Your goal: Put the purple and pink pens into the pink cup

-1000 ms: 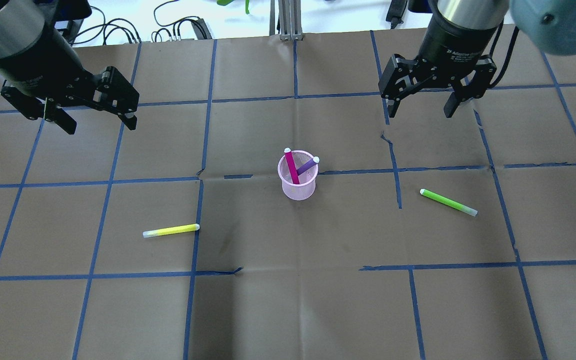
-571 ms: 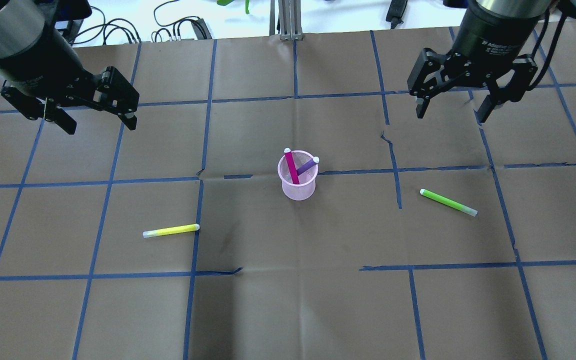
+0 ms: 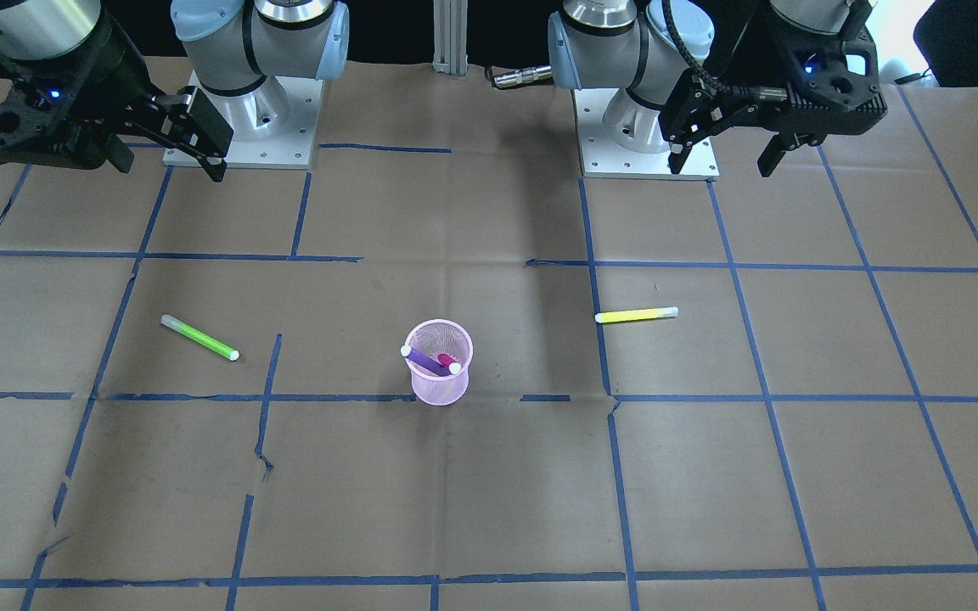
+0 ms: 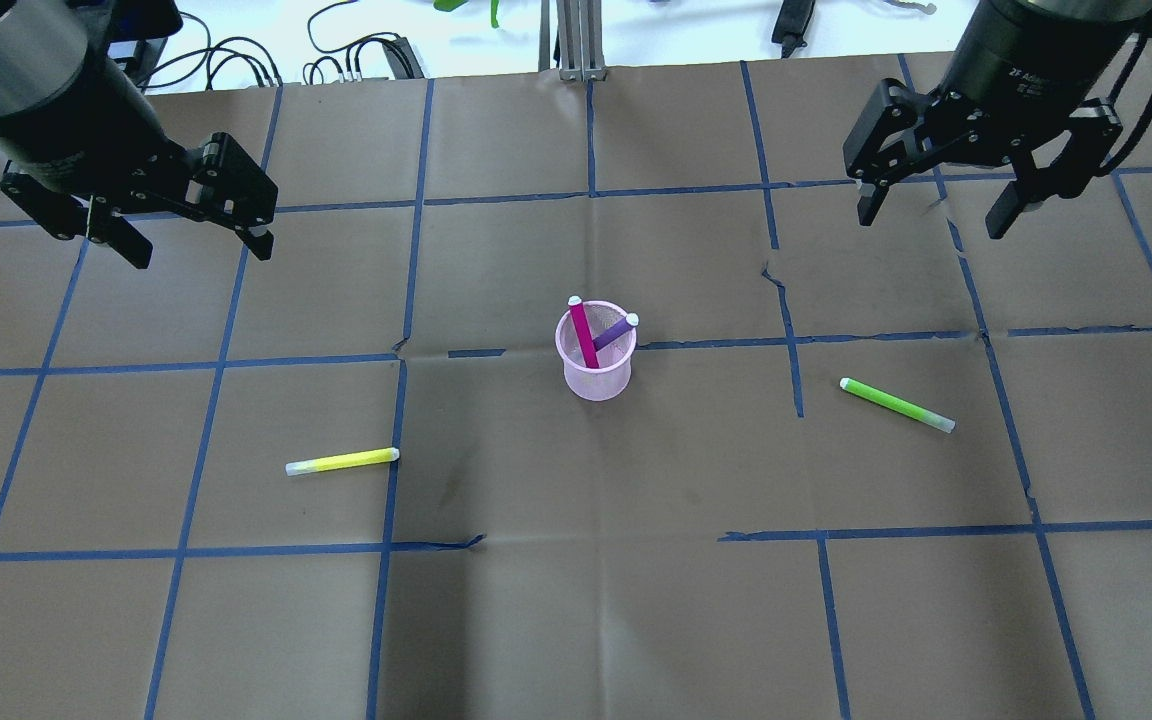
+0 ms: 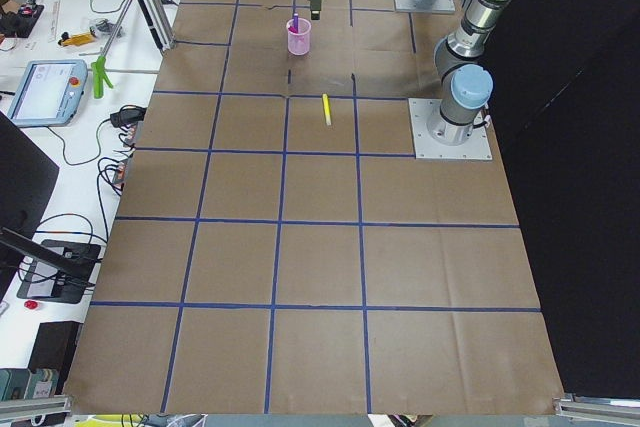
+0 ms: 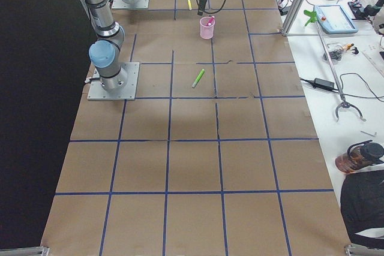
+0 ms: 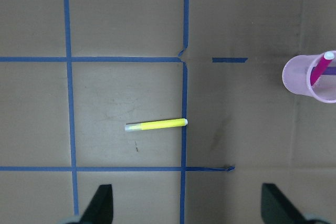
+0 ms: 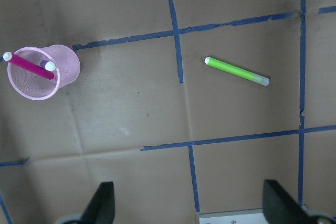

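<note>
Work looks finished: pink pen (image 4: pixel 583 335) and purple pen (image 4: pixel 617 331) both stand in the pink cup (image 4: pixel 596 381); left gripper (image 4: pixel 201 254) and right gripper (image 4: pixel 932 223) hang well away, jaws apart, empty.

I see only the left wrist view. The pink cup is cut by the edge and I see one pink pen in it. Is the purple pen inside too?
Observer: Yes, the overhead view shows the purple pen leaning in the pink cup beside the pink pen.
Operator: Besides the yellow pen, does another pen lie outside?
Observer: One green pen lies flat on the right arm's side of the cup.
Operator: Does the right gripper hold anything?
Observer: No, its jaws are open and empty.
</note>
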`<state>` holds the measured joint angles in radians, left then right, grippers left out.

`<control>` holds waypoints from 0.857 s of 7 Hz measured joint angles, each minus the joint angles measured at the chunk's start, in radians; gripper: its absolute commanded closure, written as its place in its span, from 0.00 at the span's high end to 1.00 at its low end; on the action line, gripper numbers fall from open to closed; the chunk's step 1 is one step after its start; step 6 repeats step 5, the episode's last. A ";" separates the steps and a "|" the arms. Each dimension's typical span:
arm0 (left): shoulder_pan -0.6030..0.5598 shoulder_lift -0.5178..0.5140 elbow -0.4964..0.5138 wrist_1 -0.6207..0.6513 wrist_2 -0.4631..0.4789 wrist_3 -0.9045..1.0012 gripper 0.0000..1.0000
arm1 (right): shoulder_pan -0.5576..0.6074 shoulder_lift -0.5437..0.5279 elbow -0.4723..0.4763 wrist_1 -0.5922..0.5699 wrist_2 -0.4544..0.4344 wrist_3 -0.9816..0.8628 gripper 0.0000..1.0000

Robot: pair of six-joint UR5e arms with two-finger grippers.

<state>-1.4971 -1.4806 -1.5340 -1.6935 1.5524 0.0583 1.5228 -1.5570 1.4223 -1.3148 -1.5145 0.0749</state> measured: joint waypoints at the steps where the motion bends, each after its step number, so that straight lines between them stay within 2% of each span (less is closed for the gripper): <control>1: 0.000 0.000 0.000 0.000 0.000 0.000 0.98 | 0.016 0.001 0.000 -0.005 -0.005 0.002 0.98; 6: 0.000 0.000 0.000 0.000 0.000 0.000 0.98 | 0.031 0.007 0.001 -0.023 -0.041 0.008 0.99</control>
